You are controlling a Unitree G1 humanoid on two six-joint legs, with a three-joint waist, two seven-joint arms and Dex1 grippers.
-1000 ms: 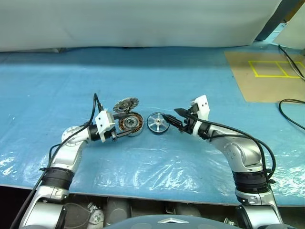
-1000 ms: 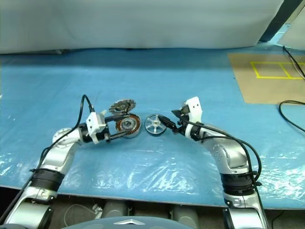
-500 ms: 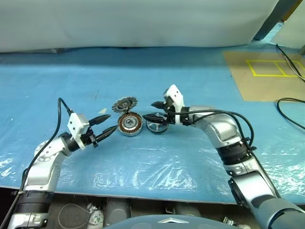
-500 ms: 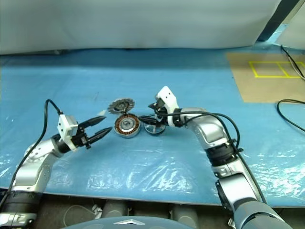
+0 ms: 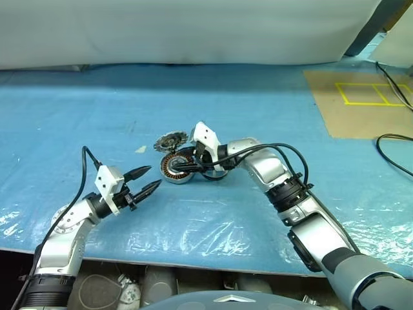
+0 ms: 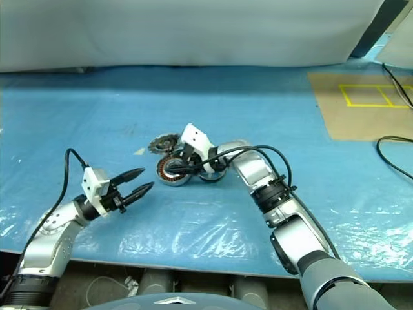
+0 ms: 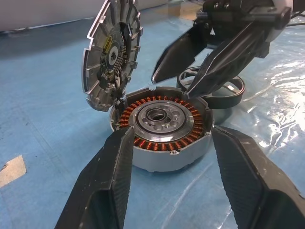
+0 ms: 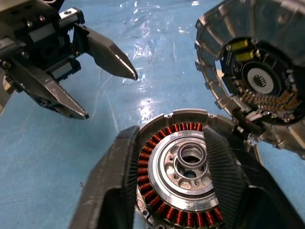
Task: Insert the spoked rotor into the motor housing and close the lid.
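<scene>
The motor housing (image 5: 175,169), a silver cylinder with copper windings, sits on the blue sheet. Its lid (image 5: 171,139) stands tilted up at the housing's far rim, dark inner face towards me. My right gripper (image 8: 171,131) hovers just over the housing, open, its fingers (image 8: 125,176) straddling the hub with nothing between them. The spoked rotor (image 7: 224,98) lies on the sheet right of the housing, partly hidden behind the right wrist. My left gripper (image 5: 144,180) stands open to the left of the housing, clear of it and pointing at it.
A small paper scrap (image 5: 140,149) lies left of the lid. A brown board with yellow tape (image 5: 361,103) and a black cable (image 5: 393,145) are at the far right. A white sheet (image 5: 193,32) closes off the back. The table's front edge runs below my arms.
My right gripper swung left from the rotor to above the housing, and its fingers narrowed. My left gripper drew back from the housing to the left. The rotor stayed on the sheet.
</scene>
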